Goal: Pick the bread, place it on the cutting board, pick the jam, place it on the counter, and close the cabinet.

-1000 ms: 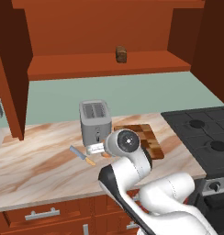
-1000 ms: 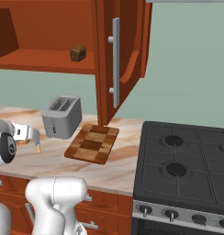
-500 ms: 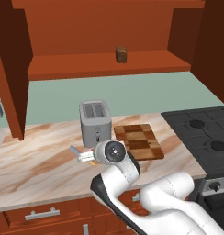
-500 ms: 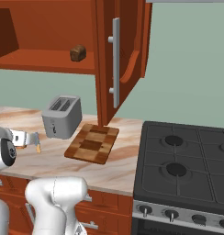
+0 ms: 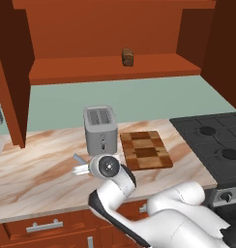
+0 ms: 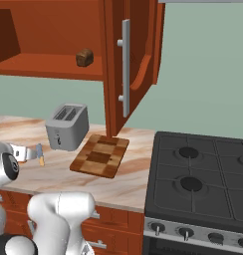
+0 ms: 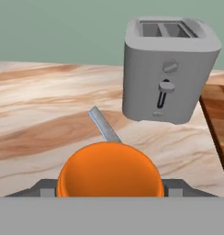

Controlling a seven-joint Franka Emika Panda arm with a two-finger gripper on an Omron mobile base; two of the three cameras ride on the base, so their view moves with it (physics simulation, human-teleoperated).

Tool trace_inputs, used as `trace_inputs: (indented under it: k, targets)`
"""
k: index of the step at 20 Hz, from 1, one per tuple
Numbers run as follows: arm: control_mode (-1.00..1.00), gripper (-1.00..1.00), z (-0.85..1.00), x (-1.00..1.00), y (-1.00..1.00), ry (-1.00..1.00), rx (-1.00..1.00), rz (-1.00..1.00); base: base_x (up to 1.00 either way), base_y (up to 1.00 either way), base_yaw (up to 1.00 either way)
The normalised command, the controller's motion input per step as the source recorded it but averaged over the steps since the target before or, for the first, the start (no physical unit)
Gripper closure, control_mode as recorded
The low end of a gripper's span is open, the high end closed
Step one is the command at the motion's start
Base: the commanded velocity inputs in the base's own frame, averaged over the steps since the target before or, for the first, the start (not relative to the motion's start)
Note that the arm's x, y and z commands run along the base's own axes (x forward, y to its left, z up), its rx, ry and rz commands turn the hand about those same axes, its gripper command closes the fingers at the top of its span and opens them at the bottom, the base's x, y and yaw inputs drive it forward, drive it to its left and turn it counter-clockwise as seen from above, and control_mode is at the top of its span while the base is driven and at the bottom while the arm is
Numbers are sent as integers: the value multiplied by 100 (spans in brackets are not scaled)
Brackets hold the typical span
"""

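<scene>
While hand (image 7: pixel 109 193) grips it, jam (image 7: pixel 109 172) looks squat, orange, round-topped.

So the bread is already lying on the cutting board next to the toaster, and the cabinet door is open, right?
Not quite: the bread is on the cabinet shelf, as the left base view shows. The cutting board beside the toaster has nothing on it. The cabinet door is indeed open.
</scene>
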Motion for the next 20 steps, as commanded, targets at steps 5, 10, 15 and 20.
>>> trace_inputs:
  k: [5,10,15,20]
  targets:
    - [-100,100,-15,17,29,1,0,0,0,0,0]
    - [-100,100,-11,9,27,2,0,0,0,0,0]
    - [-100,100,-12,5,9,1,0,0,0,0,0]
    - [-100,100,-22,5,4,0,0,0,0,0,0]
